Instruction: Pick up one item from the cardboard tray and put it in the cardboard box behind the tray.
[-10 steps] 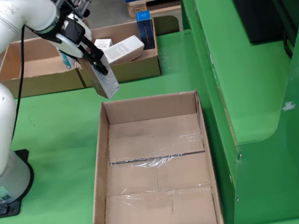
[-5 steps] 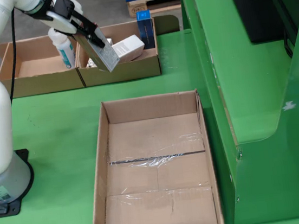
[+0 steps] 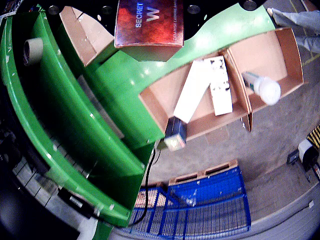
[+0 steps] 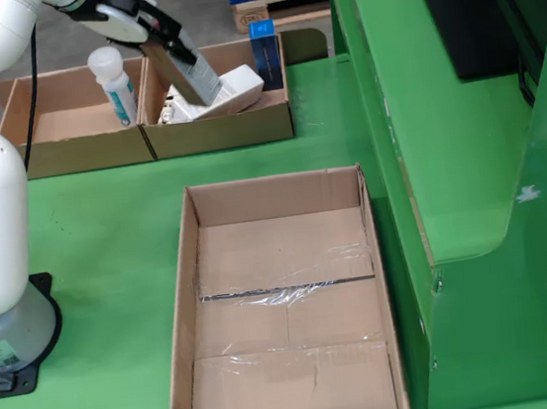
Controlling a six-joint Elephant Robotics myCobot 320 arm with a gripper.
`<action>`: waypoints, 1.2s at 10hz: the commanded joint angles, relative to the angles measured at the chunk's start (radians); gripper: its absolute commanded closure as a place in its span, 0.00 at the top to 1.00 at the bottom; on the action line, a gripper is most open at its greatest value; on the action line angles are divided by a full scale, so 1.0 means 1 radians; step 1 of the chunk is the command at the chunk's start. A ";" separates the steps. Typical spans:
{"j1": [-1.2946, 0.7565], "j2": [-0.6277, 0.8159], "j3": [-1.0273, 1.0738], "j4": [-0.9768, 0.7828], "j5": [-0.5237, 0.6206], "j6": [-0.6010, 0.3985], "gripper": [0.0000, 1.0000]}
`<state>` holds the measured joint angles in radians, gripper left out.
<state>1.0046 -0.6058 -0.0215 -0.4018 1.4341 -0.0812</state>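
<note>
The claw (image 4: pixel 166 40) is clenched on a slim carton (image 4: pixel 190 73), a flat rectangular pack with a grey face in the fixed view and a dark red printed face reading "SECRET" in the wrist view (image 3: pixel 149 22). It hangs tilted in the air above the right compartment of the rear cardboard box (image 4: pixel 220 131), at about eleven o'clock from the big empty cardboard tray (image 4: pixel 286 303) on the green bench (image 4: pixel 108 235). By its look the carton is light, thin-walled paperboard: stiff along its edges, easy to dent across the broad faces, and with a glossy print that may slip. The sound hold seems to be across the narrow thickness near the upper end, as it is taken now, leaving the long body free to swing. Below it lie two white cartons (image 4: pixel 234 88) and a blue carton (image 4: pixel 265 51) stands at the compartment's two o'clock corner; a white bottle (image 4: pixel 114 84) stands in the left compartment.
</note>
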 commanded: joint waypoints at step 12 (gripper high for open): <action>0.091 0.002 0.021 0.123 -0.004 -0.083 0.00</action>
<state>1.0645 -0.6487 -0.0229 -0.2393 1.4312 -0.1426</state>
